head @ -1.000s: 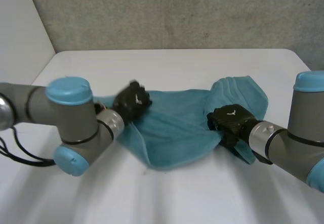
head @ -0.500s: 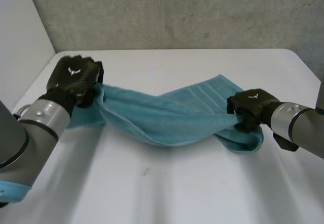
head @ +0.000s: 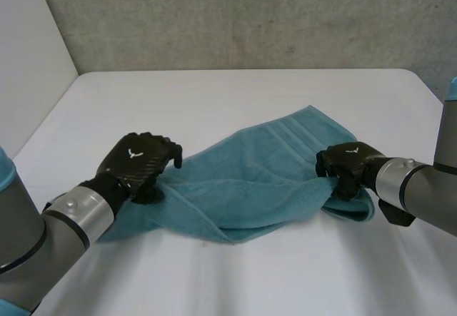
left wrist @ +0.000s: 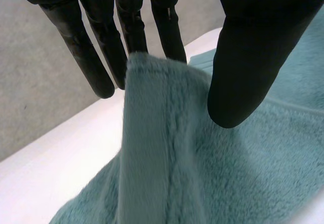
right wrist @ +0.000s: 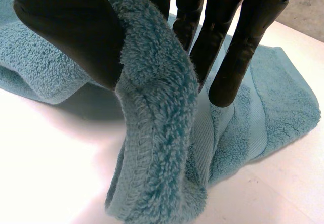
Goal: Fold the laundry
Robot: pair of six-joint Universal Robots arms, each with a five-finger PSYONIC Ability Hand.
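A teal towel (head: 257, 173) lies bunched across the middle of the white table (head: 235, 95). My left hand (head: 139, 162) is held above the table at the towel's left end. In the left wrist view, its fingers (left wrist: 101, 52) are straight and its thumb stands apart from them. A raised towel edge (left wrist: 147, 133) stands loosely between them. My right hand (head: 346, 165) is at the towel's right end. In the right wrist view, its thumb (right wrist: 71, 27) and fingers pinch a thick rolled edge of the towel (right wrist: 157, 107), lifting it off the table.
A grey wall (head: 250, 16) runs behind the table's far edge. Bare white tabletop lies in front of the towel and behind it.
My left hand has moved from the far left towards the front, and its fingers have loosened. The right hand has barely moved.
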